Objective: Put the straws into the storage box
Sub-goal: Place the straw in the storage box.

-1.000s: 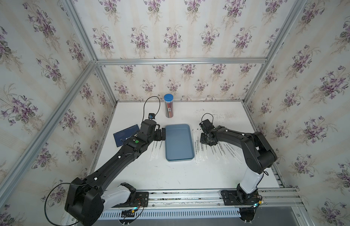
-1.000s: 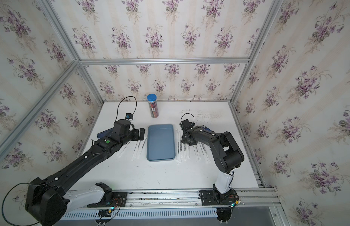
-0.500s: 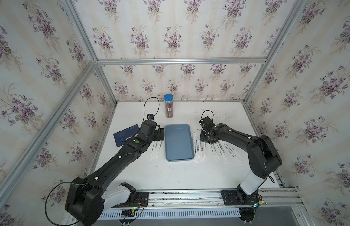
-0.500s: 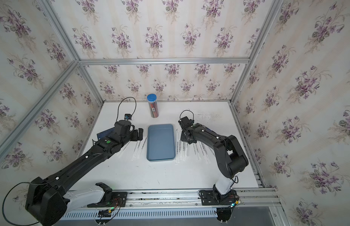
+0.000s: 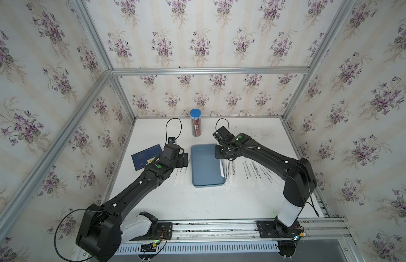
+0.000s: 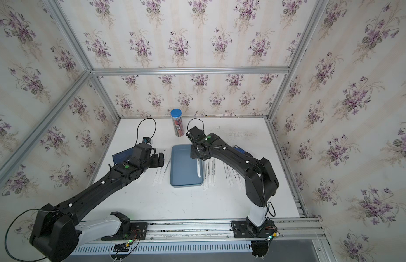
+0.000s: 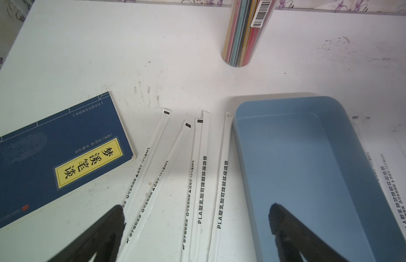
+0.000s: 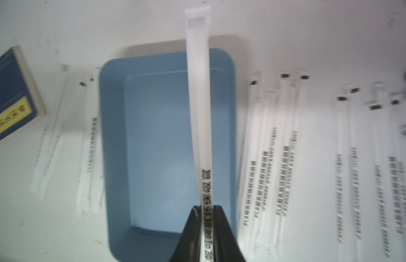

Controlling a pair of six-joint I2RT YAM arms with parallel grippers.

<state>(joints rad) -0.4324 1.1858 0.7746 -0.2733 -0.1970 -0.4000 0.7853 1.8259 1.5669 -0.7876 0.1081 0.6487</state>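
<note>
- The right gripper [image 8: 206, 207] is pinched tight on one long, thin, white paper-wrapped straw [image 8: 198, 102] with black letters along it.
- That straw sticks out from the black fingers and hangs over the shallow blue-grey plastic storage box [image 8: 111, 136], close to the long side nearest the right arm (I cannot tell if its far end touches the box).
- The storage box sits flat on the white table [image 5: 197, 204], between the two arms.
- The left gripper [image 7: 196, 206] has its jaws spread wide apart. It hovers over the box's other long side.
- A few more straws [image 7: 204, 181] lie on the table just beside that side of the box.
- Many more loose straws [image 8: 286, 158] lie in rows on the table on the right arm's side.
- A flat dark blue book with a yellow label [image 7: 50, 158] lies past the smaller bunch, apart from the box.
- A clear round tube with a blue lid [image 5: 196, 123], holding thin sticks of several colours, stands upright behind the box, near the back wall.
</note>
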